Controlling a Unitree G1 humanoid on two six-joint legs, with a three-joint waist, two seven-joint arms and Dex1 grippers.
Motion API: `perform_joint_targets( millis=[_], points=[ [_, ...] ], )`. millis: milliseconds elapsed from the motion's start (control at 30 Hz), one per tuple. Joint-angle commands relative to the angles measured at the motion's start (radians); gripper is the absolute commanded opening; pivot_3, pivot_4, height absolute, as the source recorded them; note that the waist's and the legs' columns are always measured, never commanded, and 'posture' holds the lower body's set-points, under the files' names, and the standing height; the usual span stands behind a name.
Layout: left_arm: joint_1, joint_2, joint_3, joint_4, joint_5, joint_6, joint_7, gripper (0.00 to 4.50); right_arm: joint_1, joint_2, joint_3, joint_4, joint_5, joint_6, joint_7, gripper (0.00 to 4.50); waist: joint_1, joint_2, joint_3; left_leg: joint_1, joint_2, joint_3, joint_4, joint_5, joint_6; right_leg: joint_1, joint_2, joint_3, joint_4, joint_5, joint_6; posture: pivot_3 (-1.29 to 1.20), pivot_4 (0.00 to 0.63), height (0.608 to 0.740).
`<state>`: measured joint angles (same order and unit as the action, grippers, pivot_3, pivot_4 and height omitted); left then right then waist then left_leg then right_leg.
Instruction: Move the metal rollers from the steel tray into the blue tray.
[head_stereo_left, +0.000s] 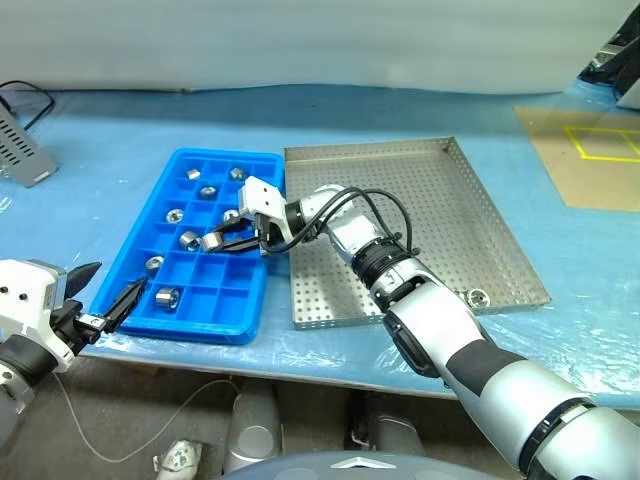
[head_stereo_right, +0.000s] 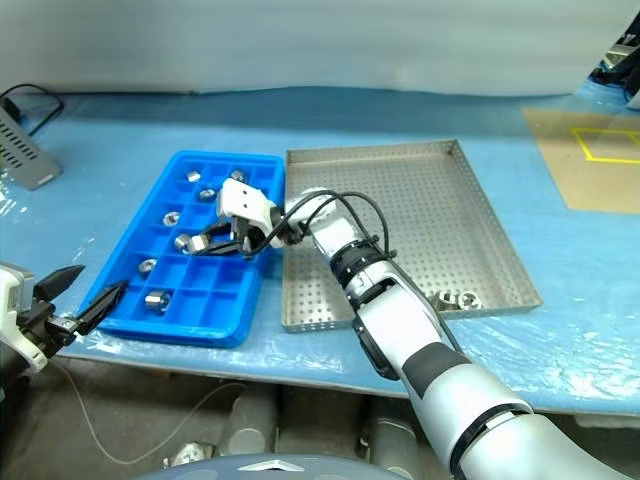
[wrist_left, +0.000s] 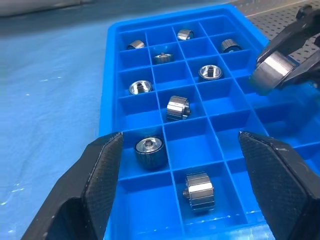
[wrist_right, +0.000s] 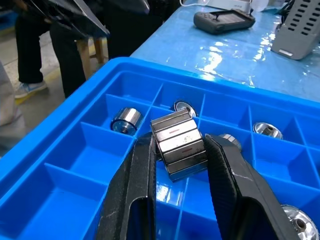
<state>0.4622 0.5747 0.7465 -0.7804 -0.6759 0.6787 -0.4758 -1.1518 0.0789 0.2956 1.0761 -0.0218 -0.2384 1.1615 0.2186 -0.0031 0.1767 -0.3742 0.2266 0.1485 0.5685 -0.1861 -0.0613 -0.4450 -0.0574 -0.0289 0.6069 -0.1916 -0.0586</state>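
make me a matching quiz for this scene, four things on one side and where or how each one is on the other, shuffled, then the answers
Things:
1. right claw
2. left claw
3. steel tray
4. grey slotted box

Places or states:
A. open, holding nothing, at the blue tray's near end
B. on the blue table cover, far left
C. shut on a metal roller above the blue tray's compartments
D. beside the blue tray, two rollers in its near corner

Pairs: 1-C, 2-A, 3-D, 4-B
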Motion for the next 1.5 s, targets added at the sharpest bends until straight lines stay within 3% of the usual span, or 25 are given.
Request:
perform_joint_targets(
  millis=[33,467,600,800,967,1200,1367,1500],
  points=[
    [0.001,0.005,0.01,-0.037,-0.017,0.002,0.019,3.89,-0.038,-0.013,-0.019,0.023,-0.019,-0.057,-0.028,1.01,0.009,0.0,0.0,0.0,0.0,0.0,0.0,0.0,0.0,0.0,0.0,0.0,0.0,0.0,0.0,0.56,0.15,0.74],
    [-0.143,0.093,-0.107,0.06,-0.003,0.018,0.009,3.89,-0.005,-0.045,-0.004,0.038,-0.088,-0.133,-0.092,1.01,0.01,0.0,0.0,-0.007,0.0,0.001,0.001,0.001,-0.001,-0.01,0.001,0.001,0.003,0.0,0.0,0.46,0.15,0.74],
    [-0.177,0.11,-0.133,0.085,0.0,0.017,-0.003,3.89,-0.006,-0.057,-0.022,0.03,-0.092,-0.127,-0.112,2.32,-0.005,0.0,0.0,-0.009,0.001,0.001,0.003,0.001,-0.001,-0.011,0.001,0.001,0.004,0.0,0.0,0.41,0.15,0.74],
    [-0.238,0.148,-0.178,0.142,0.005,0.013,-0.039,3.89,0.015,-0.086,-0.046,-0.04,-0.071,-0.117,-0.127,2.32,-0.025,0.0,0.0,-0.008,0.001,0.001,0.006,0.001,-0.001,-0.011,0.001,0.001,0.01,0.0,0.0,0.34,0.15,0.74],
    [-0.325,0.171,-0.254,0.203,0.015,0.006,-0.075,3.89,0.091,-0.146,-0.073,-0.236,-0.013,-0.009,-0.067,2.32,-0.04,0.0,0.0,-0.008,0.001,0.001,0.009,0.001,-0.002,-0.011,0.001,0.001,0.013,0.0,0.0,0.25,0.15,0.74],
    [-0.536,0.174,-0.457,0.386,0.084,-0.049,-0.174,3.89,0.268,-0.366,-0.09,-0.645,0.067,0.277,0.042,2.32,-0.067,-0.001,-0.001,-0.006,0.0,0.001,0.012,0.002,-0.003,-0.01,0.001,0.003,0.016,0.0,0.0,0.06,0.15,0.74],
    [-0.716,0.118,-0.702,0.552,0.19,-0.142,-0.303,3.89,0.375,-0.521,-0.14,-0.845,0.069,0.426,-0.009,2.32,-0.105,-0.001,-0.001,-0.003,-0.002,0.001,0.012,0.005,-0.007,-0.008,0.001,0.005,0.017,0.001,0.0,-0.1,0.15,0.74],
    [-0.828,0.034,-0.807,0.663,0.23,-0.195,-0.37,3.89,0.47,-0.601,-0.176,-1.005,0.08,0.532,-0.057,2.32,-0.154,-0.002,-0.002,-0.003,-0.003,0.003,0.011,0.005,-0.007,-0.009,0.002,0.007,0.016,0.001,0.001,-0.18,0.15,0.74]
  ],
)
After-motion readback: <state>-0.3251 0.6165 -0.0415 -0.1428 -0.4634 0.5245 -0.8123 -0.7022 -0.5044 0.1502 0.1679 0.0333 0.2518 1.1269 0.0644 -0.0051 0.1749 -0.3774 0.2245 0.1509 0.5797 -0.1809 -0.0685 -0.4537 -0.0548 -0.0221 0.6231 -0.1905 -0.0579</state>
